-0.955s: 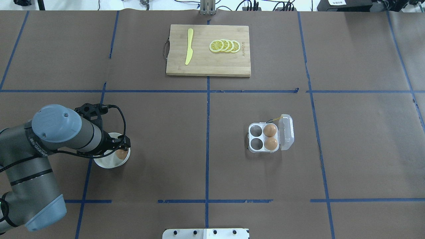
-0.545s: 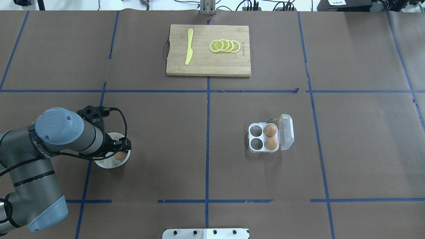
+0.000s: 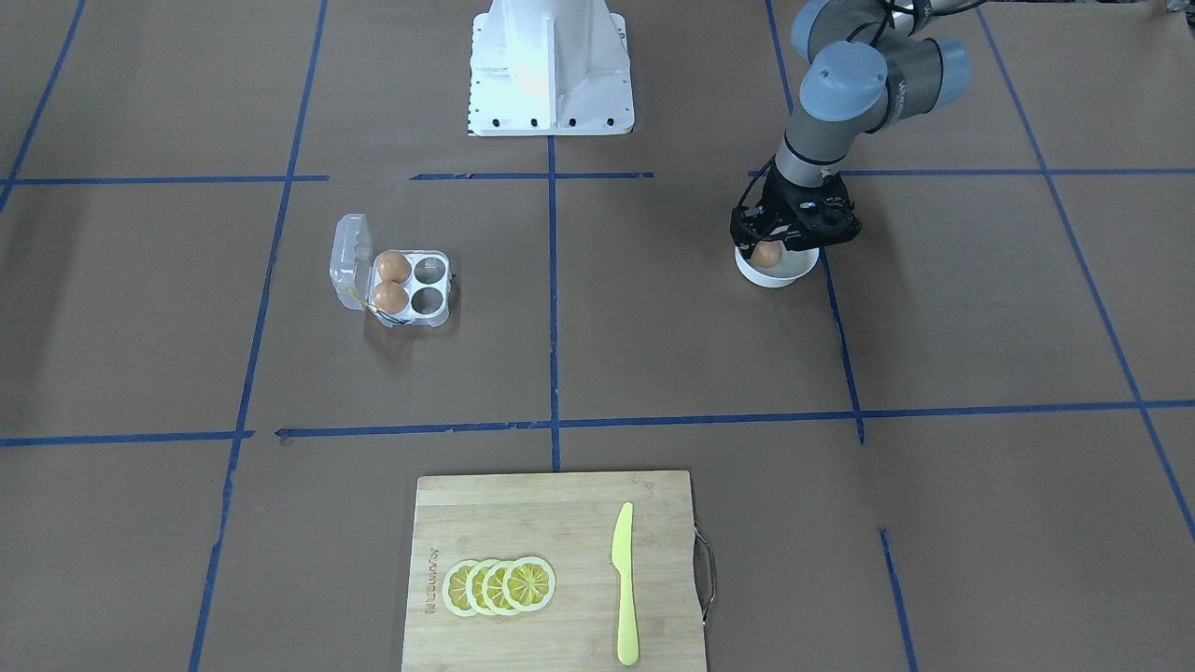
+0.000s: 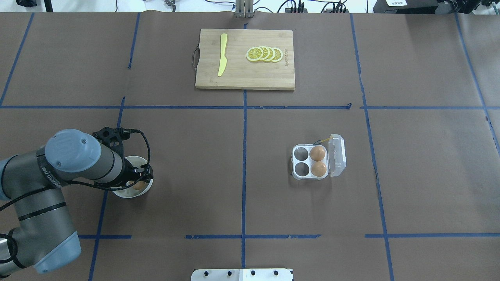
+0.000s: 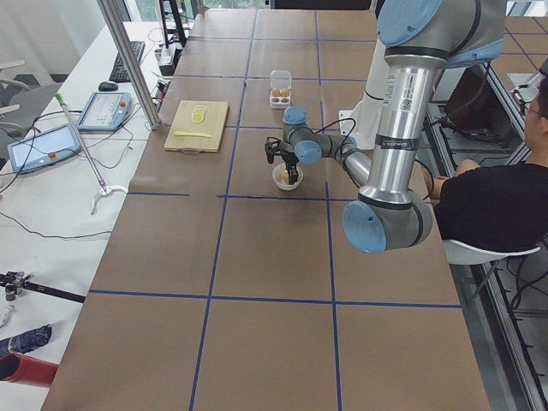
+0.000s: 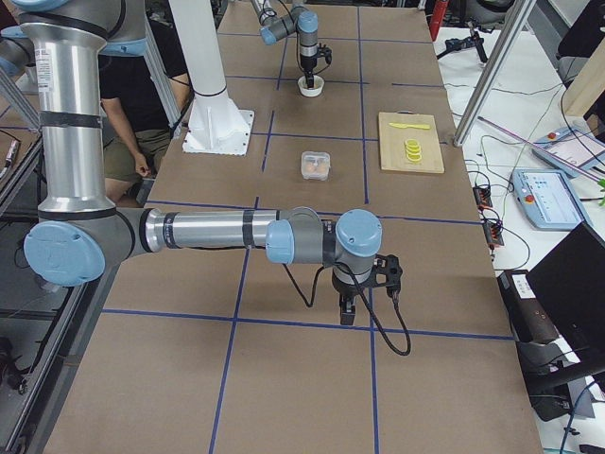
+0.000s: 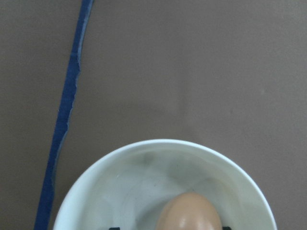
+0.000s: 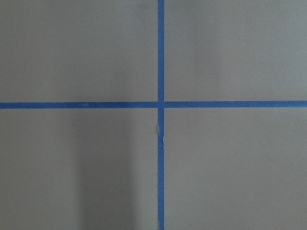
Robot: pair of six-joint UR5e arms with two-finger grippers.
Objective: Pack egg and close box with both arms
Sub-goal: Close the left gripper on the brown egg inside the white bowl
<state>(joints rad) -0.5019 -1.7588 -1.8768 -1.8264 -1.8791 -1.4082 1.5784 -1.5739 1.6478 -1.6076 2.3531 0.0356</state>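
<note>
Well, the packing is only part done from where I stand. The box (image 4: 309, 161) sits well apart from the bowl (image 3: 789, 273), with its clear lid (image 4: 336, 155) thrown open on the side turned away from the bowl. Two other eggs (image 4: 317, 153) already fill the cells farther from the bowl. The two empty cells (image 4: 301, 153) are the ones facing the bowl.

The egg (image 7: 189, 213) to be packed is down inside the bowl, not clear of its rim as far as I can see. The left gripper (image 3: 768, 246) hangs right over the bowl, with its jaws down on either side of the egg. Whether they have pinched it yet I cannot tell, since only thin dark slivers of them show beside it.

The right gripper (image 6: 348, 312) is far from the bowl, out past the box, pointing down at bare table (image 8: 230, 57) where two tape lines cross. Its jaws are wide open.

So what I reckon is left:
- lifting the egg out of the bowl
- carrying it across to an empty cell
- folding the lid over with both arms
</note>
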